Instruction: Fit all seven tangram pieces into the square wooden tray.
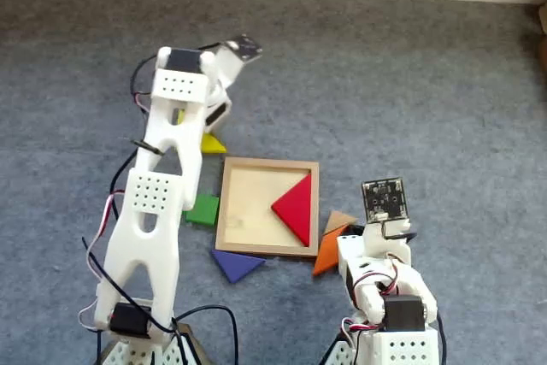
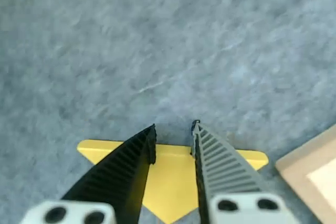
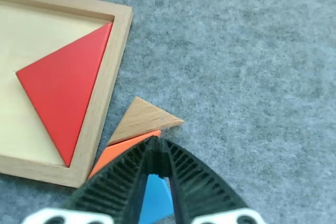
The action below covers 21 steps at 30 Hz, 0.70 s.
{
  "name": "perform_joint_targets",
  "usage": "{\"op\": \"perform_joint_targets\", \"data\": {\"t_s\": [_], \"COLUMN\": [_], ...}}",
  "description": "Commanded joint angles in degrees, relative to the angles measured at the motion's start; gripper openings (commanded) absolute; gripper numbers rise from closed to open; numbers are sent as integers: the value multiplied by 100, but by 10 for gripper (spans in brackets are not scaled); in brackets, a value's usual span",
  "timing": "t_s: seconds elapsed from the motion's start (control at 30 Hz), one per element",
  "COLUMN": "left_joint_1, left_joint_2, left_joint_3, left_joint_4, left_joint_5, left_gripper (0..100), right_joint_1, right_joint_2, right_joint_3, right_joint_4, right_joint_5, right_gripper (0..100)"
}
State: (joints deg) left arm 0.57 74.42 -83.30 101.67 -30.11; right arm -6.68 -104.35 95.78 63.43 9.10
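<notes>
The square wooden tray (image 1: 227, 211) holds one red triangle (image 1: 295, 207). My left gripper (image 2: 174, 131) hovers open just above a yellow triangle (image 2: 170, 182), which lies on the carpet off the tray's far-left corner (image 2: 307, 163). My right gripper (image 3: 157, 148) is shut, its tips over an orange piece (image 3: 123, 153) beside a plain wooden triangle (image 3: 142, 119) at the tray's right edge. A blue piece (image 3: 157, 198) shows under its fingers. A green piece (image 1: 203, 209) lies left of the tray, a dark blue triangle (image 1: 237, 262) below it.
Everything rests on grey carpet (image 1: 410, 91). The left arm (image 1: 158, 203) stretches from the near-left base along the tray's left side. The right arm's base (image 1: 389, 322) sits near the front right. A pale wall strip runs along the far edge.
</notes>
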Motion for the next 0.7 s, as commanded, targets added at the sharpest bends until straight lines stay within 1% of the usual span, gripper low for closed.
{"op": "perform_joint_targets", "data": {"t_s": [0.0, 0.13, 0.33, 0.43, 0.53, 0.67], "left_joint_1": [-453, -620, -664, -725, -857, -1112], "left_joint_2": [-312, -919, -2193, -2703, -3090, -3582], "left_joint_3": [-101, 734, 2941, 3846, 4382, 4576], "left_joint_4": [105, 105, 79, 79, 70, 70], "left_joint_5": [360, 413, 378, 378, 369, 396], "left_gripper": [125, 126, 123, 123, 123, 123], "right_joint_1": [92, 92, 92, 92, 92, 92], "right_joint_2": [-66, -66, -66, -66, -66, -66], "right_joint_3": [664, 664, 664, 664, 664, 664], "right_joint_4": [48, 48, 48, 48, 48, 48], "right_joint_5": [62, 62, 62, 62, 62, 62], "right_gripper": [21, 21, 21, 21, 21, 21]}}
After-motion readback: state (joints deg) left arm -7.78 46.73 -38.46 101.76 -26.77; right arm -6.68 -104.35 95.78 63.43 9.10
